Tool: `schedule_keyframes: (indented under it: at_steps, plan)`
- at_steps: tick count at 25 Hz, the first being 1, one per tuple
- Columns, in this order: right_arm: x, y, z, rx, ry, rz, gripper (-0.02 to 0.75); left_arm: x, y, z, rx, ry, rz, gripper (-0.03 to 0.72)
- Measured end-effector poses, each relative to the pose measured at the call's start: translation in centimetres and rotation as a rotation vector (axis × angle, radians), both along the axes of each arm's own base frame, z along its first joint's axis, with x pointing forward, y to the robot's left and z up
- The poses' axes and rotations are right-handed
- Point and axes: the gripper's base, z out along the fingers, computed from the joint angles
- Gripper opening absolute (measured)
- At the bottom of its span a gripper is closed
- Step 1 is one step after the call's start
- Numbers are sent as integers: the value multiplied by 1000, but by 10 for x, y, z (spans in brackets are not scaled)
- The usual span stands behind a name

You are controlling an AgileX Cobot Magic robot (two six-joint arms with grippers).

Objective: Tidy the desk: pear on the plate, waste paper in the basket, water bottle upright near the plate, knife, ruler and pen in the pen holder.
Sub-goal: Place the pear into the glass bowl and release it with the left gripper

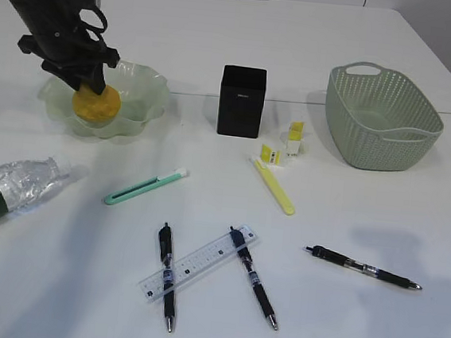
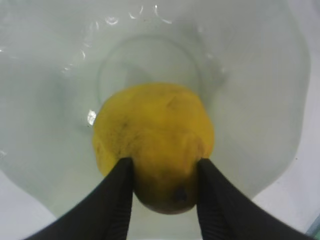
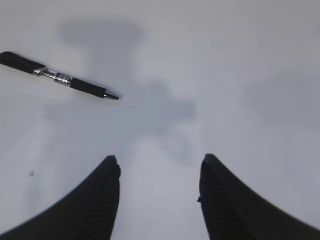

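exterior: slanting down from the front across the desk [image 1: 317,50] | left wrist: close, facing down between its fingers [image 2: 112,200] onto the pear [image 2: 152,145] in the plate [image 2: 260,100]; both also in the exterior view | right wrist: low over bare desk; shares one black pen [image 3: 60,77] with the exterior view

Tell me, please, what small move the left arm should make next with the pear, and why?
Probably open the left gripper and lift away. Its fingers clamp the pear, which already sits low inside the plate, so that step looks nearly done. Whether the pear fully rests on the glass cannot be told, so release gently.
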Motion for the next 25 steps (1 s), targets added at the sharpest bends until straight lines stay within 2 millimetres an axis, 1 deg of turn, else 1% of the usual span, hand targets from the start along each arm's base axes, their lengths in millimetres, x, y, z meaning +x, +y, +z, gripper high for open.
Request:
schedule_keyframes:
  at_steps: [7, 15, 20, 25]
  plan:
    - [1, 0, 0, 0, -7, 0, 389, 2, 0, -10, 2, 18, 0, 274]
    - [1, 0, 0, 0, -9, 1, 389, 2, 0, -11, 2, 16, 1, 274]
    - [1, 0, 0, 0, -9, 1, 389, 4, -1, -18, 3, 18, 2, 274]
    - [1, 0, 0, 0, -10, 1, 389, 5, -1, -17, 1, 5, 3, 274]
